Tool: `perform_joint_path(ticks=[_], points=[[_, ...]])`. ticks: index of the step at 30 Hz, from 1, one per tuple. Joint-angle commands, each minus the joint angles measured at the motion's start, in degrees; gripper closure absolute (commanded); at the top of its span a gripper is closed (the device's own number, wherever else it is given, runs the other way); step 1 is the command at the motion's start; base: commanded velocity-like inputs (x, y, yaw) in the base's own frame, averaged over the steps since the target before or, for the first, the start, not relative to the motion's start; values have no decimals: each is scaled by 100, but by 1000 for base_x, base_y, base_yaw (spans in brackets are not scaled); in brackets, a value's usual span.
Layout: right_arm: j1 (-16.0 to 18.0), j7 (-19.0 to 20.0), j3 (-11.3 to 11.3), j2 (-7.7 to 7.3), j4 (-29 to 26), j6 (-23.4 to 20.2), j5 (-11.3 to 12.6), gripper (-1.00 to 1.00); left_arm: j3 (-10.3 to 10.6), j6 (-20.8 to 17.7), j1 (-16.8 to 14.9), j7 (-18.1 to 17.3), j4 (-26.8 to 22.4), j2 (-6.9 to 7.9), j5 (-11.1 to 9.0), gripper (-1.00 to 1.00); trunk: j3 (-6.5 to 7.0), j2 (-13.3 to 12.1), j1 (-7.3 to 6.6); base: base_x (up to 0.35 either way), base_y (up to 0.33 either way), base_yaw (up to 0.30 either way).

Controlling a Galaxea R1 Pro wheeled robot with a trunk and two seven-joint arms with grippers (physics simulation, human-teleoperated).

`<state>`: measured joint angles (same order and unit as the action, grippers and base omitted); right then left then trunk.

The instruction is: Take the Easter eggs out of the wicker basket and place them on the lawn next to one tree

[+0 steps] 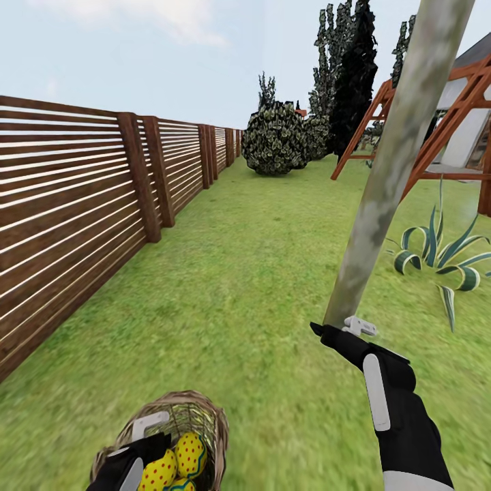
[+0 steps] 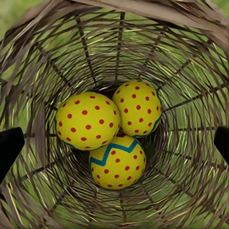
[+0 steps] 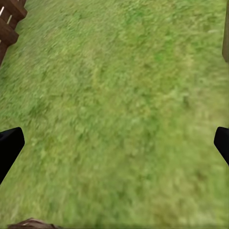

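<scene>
- At your far left in the head view, a wooden slat fence (image 1: 75,198) runs back along the lawn (image 1: 245,273) toward a round leafy bush (image 1: 276,138) and dark cypresses (image 1: 354,75).
- Your left gripper (image 1: 140,453) sits at the rim of the wicker basket (image 1: 204,416), low in the head view. In the left wrist view its dark fingertips (image 2: 9,148) stand far apart at either edge of the frame, so the claw is wide and holding nothing that you can see.
- All three Easter eggs (image 2: 114,138) lie in the bottom of the basket, touching one another: one (image 2: 88,120), a second (image 2: 137,108) and a third (image 2: 118,161) with its blue zigzag band showing.
- The tree (image 1: 402,150) rises as a pale mottled trunk, tilted across the head view, right of centre.
- Your right gripper (image 1: 341,331) is held out over the grass, its tip just in front of the base of the trunk. In the right wrist view its fingertips (image 3: 9,148) are spread wide over bare lawn, empty.
- Further right stand a striped spiky plant (image 1: 440,252) and a red-brown wooden frame (image 1: 443,129).
</scene>
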<state>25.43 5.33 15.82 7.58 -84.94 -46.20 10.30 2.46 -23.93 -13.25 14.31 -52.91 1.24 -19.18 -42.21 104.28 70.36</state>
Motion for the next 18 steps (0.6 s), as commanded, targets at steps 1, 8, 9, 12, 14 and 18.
perform_joint_path(ticks=[1,8,9,12,14,18], points=[[5,38,18,6,-5,-30,-10,-100,26,-16,-2,54,-9,8,-59,-100,-24,44,22,0,0,0],[5,38,18,6,-5,-30,-10,-100,26,-15,-2,54,-9,8,-59,-100,-150,325,176,0,0,0],[5,38,18,6,-8,-30,-10,-100,26,-15,-2,54,-9,8,-59,-100,-168,365,198,0,0,0],[3,38,18,6,-38,-30,-5,-100,26,-15,-2,54,-9,8,-59,-100,-222,486,264,0,0,0],[2,40,18,6,-65,-30,-3,-100,26,-15,-2,54,-9,8,-59,-100,-257,566,308,0,0,0],[-2,125,23,6,-105,-30,-7,-100,26,-15,-2,54,-9,8,-59,-100,-329,726,395,0,0,0]])
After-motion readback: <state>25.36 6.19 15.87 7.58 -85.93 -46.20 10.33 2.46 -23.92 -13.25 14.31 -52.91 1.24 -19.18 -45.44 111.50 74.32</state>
